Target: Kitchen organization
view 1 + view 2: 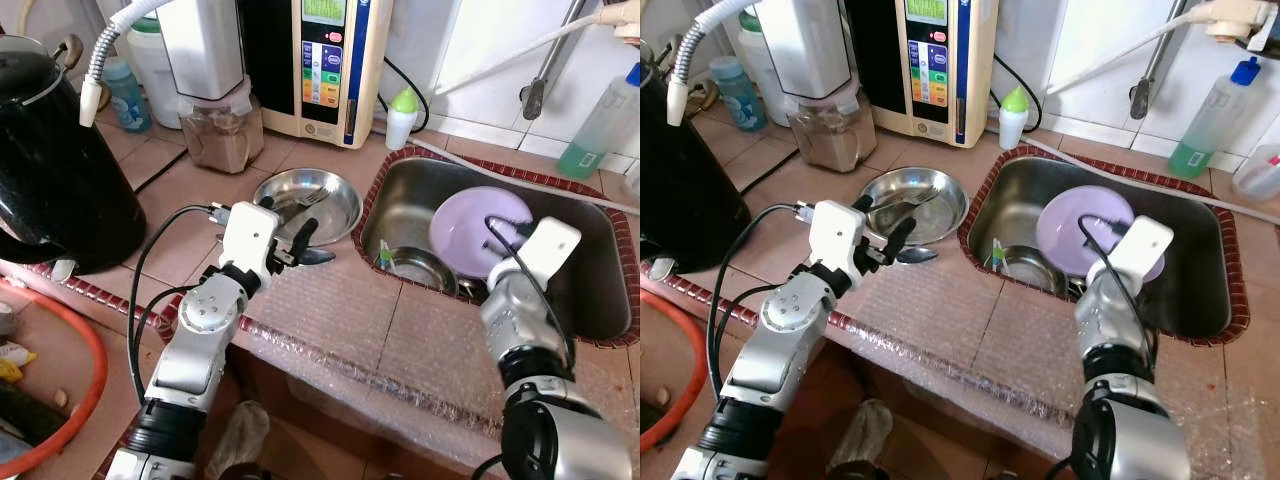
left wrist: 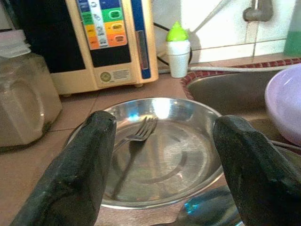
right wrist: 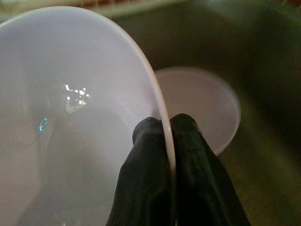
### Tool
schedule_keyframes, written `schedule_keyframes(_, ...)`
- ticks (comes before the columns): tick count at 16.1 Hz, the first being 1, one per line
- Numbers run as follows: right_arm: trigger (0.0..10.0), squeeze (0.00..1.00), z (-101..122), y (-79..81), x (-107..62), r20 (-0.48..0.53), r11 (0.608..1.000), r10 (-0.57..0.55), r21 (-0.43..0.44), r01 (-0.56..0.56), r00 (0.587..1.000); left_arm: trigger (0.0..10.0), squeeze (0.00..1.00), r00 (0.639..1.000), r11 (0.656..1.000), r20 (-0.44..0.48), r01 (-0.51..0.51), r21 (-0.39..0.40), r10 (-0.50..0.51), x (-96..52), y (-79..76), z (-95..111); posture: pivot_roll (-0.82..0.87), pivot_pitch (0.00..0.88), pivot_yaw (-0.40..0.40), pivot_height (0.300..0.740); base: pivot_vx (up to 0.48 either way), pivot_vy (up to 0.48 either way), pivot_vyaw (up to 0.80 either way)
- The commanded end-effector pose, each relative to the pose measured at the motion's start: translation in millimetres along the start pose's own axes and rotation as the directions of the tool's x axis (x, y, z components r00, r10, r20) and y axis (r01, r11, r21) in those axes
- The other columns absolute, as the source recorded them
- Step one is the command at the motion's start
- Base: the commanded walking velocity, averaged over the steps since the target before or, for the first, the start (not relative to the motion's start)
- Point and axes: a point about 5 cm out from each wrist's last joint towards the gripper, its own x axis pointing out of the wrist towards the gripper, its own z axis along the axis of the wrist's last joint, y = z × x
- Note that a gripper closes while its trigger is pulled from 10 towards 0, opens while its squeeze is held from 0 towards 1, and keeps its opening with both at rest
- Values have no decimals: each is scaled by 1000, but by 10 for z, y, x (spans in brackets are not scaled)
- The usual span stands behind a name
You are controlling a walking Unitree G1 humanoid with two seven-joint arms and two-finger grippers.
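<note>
A steel plate (image 1: pixel 343 208) with a fork (image 1: pixel 311 198) in it lies on the tiled counter left of the sink (image 1: pixel 600 300). My left gripper (image 1: pixel 290 236) hovers open just in front of the plate's near rim, and a spoon (image 1: pixel 320 257) lies below its fingers. The left wrist view looks between the two fingers (image 2: pixel 80 160) onto the plate (image 2: pixel 178 160) and fork (image 2: pixel 136 136). In the sink, my right gripper (image 3: pixel 168 127) is shut on the rim of a lilac bowl (image 1: pixel 468 225), which is tilted. A second lilac dish (image 3: pixel 207 103) lies beyond it.
A small steel bowl (image 1: pixel 420 268) sits in the sink's left corner. A black kettle (image 1: pixel 55 170), a blender jar (image 1: pixel 222 135), a water purifier (image 1: pixel 325 60) and a green-capped bottle (image 1: pixel 401 118) line the back. Bubble wrap (image 1: pixel 380 350) covers the counter's front. An orange hose curves at the lower left.
</note>
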Motion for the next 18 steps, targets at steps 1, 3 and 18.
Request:
schedule_keyframes(1, 7373, 1000, -24, 42, -7, -5, 1000, 14, 13, -14, 1000, 10000, 1000, 1000, 1000, -9, 12, 22, -12, -13, -14, 14, 73, 0, 7, 740, 0, 0, 0)
schedule_keyframes(3, 10000, 1000, -95, 82, -29, -29, 999, 35, 17, -35, 999, 10000, 1000, 1000, 1000, -10, 9, 25, -9, -6, -14, 18, 73, 0, 8, 740, 0, 0, 0)
schedule_keyframes(18, 10000, 1000, -5, 700, -392, 101, 831, 555, -116, -544, 826, 10000, 1000, 954, 953, -57, -296, -57, 293, -29, 428, -56, 59, 5, -1, 740, 0, 0, 0)
